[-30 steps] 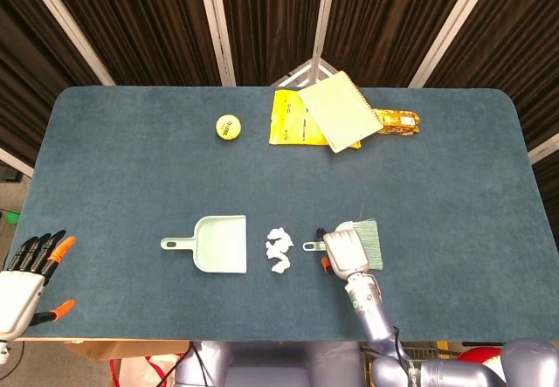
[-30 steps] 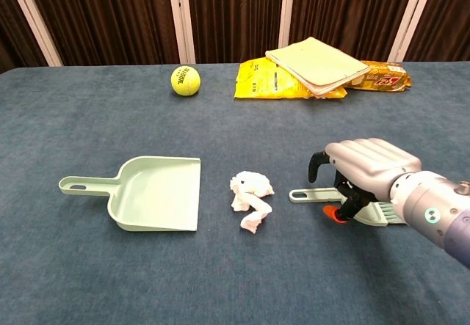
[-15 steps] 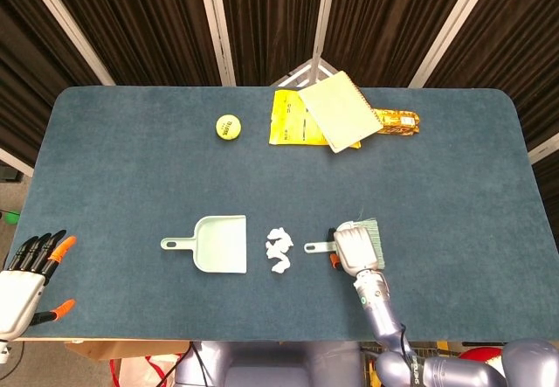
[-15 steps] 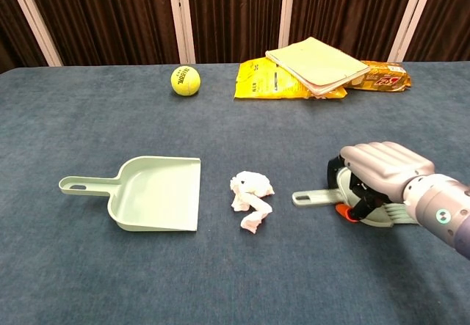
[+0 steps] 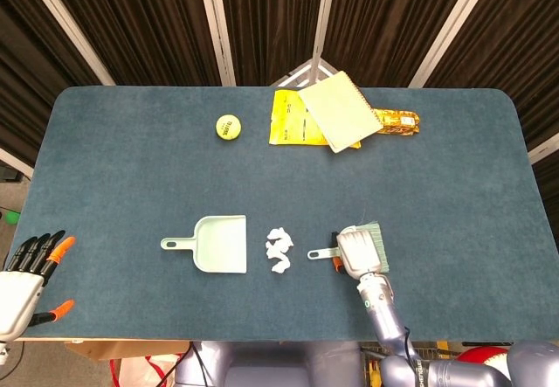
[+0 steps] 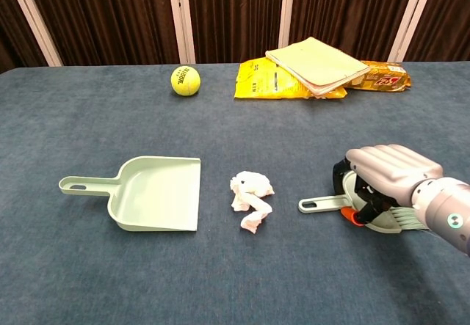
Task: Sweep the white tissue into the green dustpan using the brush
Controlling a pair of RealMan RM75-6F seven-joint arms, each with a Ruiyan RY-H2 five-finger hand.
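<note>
The pale green dustpan (image 5: 223, 244) (image 6: 158, 193) lies flat near the table's front, its handle pointing left. Just right of its mouth sits the crumpled white tissue (image 5: 279, 250) (image 6: 251, 199). Right of the tissue lies the brush (image 5: 319, 252) (image 6: 319, 205), its handle end pointing at the tissue and its bristles away from it. My right hand (image 5: 356, 252) (image 6: 389, 167) covers the brush body, fingers curled down around it. My left hand (image 5: 26, 273) hangs off the table's front left corner, fingers spread and holding nothing.
A tennis ball (image 5: 228, 127) (image 6: 185, 80) sits at the back left of centre. A yellow bag (image 5: 293, 120), a notebook (image 5: 339, 110) lying on it and an orange snack packet (image 5: 400, 122) are at the back.
My right hand has shifted right, away from the tissue, and the brush has slid along with it. The tissue, dustpan and left hand are unmoved.
</note>
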